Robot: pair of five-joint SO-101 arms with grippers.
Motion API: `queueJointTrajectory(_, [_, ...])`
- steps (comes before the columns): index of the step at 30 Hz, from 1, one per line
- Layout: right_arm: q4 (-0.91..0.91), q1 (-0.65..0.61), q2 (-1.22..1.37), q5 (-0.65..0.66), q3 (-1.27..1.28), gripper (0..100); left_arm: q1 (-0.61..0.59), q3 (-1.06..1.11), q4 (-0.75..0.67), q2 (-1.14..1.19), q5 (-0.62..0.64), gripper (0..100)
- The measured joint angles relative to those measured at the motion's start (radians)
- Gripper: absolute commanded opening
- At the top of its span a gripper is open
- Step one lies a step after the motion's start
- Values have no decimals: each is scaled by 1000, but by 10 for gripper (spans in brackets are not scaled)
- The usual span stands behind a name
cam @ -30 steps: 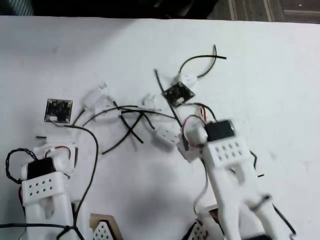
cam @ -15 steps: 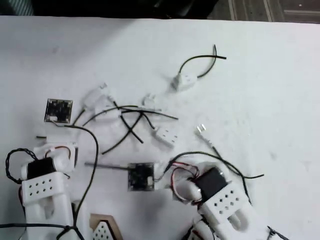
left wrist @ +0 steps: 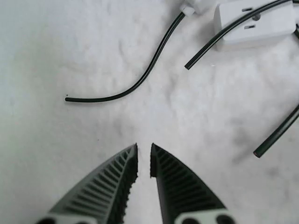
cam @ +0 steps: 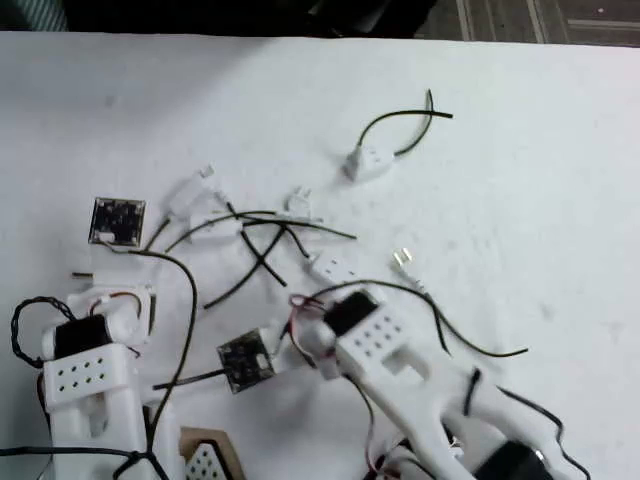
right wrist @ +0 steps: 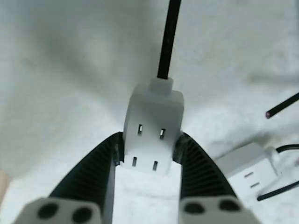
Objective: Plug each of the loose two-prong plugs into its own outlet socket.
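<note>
My right gripper point(right wrist: 149, 140) is shut on a white outlet socket point(right wrist: 152, 126), slots facing the camera, its black cord point(right wrist: 168, 37) running away from me. In the high view that arm point(cam: 375, 345) sits at the front centre, and the held socket's cord point(cam: 185, 378) trails left. A loose two-prong plug point(cam: 403, 262) lies right of it, and another white socket point(cam: 332, 266) just behind it. My left gripper point(left wrist: 144, 161) is shut with a thin gap, holding nothing, above bare table near a black cord point(left wrist: 135, 84) and a socket point(left wrist: 254, 21).
A socket with a curled cord point(cam: 366, 162) lies at the back centre. Several white plugs and sockets point(cam: 195, 197) with crossed black cords point(cam: 265, 245) crowd the left centre. The left arm point(cam: 90, 350) stands at the front left. The table's right side point(cam: 560, 200) is bare.
The right arm has pulled back from the middle of the table toward the front, then swung left with the socket and its cord. The left arm has not moved.
</note>
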Motion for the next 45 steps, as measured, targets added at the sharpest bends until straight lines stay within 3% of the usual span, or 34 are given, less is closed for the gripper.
queueJointTrajectory(6, [-9,-18,227,123,-206,17,0,0,0,0,0,68])
queueJointTrajectory(17, [-157,-40,465,141,-358,28,0,0,0,0,0,70])
queueJointTrajectory(23, [-155,-40,499,115,-417,313,0,0,0,0,0,70])
queueJointTrajectory(25, [-155,-40,499,60,-440,348,0,0,0,0,0,71])
queueJointTrajectory(30, [-94,-40,499,2,-512,272,0,0,0,0,0,71])
queueJointTrajectory(38, [117,-38,499,-28,-605,10,0,0,0,0,0,71])
queueJointTrajectory(45, [147,-23,493,-341,-606,17,-2,0,0,0,2,69])
